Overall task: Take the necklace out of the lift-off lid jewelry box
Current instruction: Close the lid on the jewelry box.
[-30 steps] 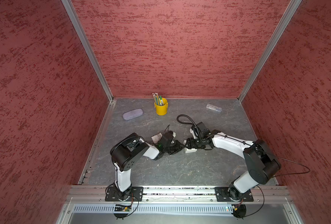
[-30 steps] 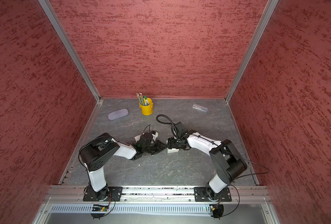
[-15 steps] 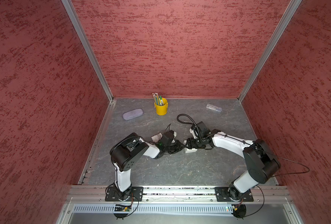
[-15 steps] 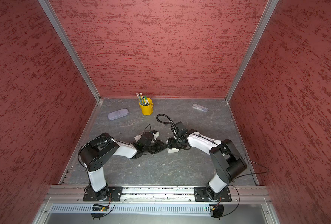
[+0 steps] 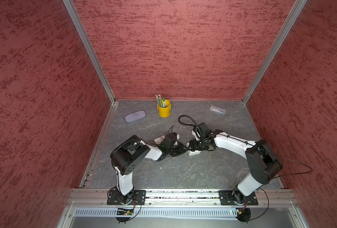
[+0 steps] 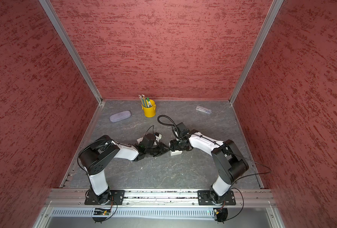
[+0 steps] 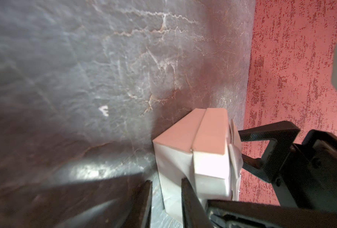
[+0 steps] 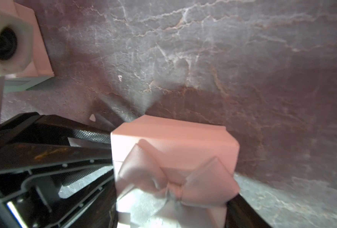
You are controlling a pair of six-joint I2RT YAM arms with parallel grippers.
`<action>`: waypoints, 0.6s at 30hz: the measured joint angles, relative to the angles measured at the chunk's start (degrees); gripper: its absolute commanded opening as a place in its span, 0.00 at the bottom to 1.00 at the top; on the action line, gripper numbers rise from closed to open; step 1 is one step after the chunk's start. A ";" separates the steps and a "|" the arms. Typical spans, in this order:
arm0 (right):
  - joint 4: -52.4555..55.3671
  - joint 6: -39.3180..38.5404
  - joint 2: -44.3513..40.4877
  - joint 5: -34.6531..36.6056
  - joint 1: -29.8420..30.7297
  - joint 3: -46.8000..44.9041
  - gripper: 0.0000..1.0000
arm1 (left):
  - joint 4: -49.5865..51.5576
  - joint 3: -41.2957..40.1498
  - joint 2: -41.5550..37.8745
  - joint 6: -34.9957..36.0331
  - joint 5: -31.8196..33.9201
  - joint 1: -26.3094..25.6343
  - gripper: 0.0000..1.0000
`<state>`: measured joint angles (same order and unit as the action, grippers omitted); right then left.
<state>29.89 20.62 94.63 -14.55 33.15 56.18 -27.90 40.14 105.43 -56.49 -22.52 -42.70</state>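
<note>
A pale pink jewelry box (image 5: 195, 153) with a ribbon bow (image 8: 175, 185) on its lift-off lid stands on the grey floor between the two arms. The lid (image 7: 211, 130) sits on the base (image 7: 175, 136), with the seam showing. My right gripper (image 8: 173, 217) reaches down over the bow and is shut on the lid's sides. My left gripper (image 7: 166, 180) lies low beside the base, its jaws a narrow gap apart with the base's lower corner and some floor between them. In both top views the grippers (image 5: 184, 149) (image 6: 173, 147) meet at the box (image 6: 176, 153). The necklace is hidden.
Another pale box-like piece (image 5: 159, 139) lies just behind my left wrist. At the back are a yellow cup of pencils (image 5: 164, 111), a purple glasses case (image 5: 135, 116) and a clear case (image 5: 217, 109). A black cable (image 5: 184, 120) loops off my right wrist.
My left jaws have parted slightly at the base. Both arms and the box stay where they were.
</note>
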 measured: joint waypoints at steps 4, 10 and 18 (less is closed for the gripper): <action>-0.28 0.85 0.02 0.00 1.36 -0.09 0.72 | -0.15 -2.40 -1.84 0.02 -0.15 0.28 0.27; -0.59 1.97 0.04 -0.07 2.01 -0.11 0.72 | -4.28 -5.68 -2.32 -1.05 -0.85 -0.59 0.22; -1.38 3.43 -0.20 -0.07 2.01 -0.68 0.72 | -8.83 -7.82 -2.32 -3.67 1.51 -2.56 0.17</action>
<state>28.51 24.05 94.43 -14.61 35.16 55.51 -36.73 32.32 103.11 -60.16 -21.02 -45.25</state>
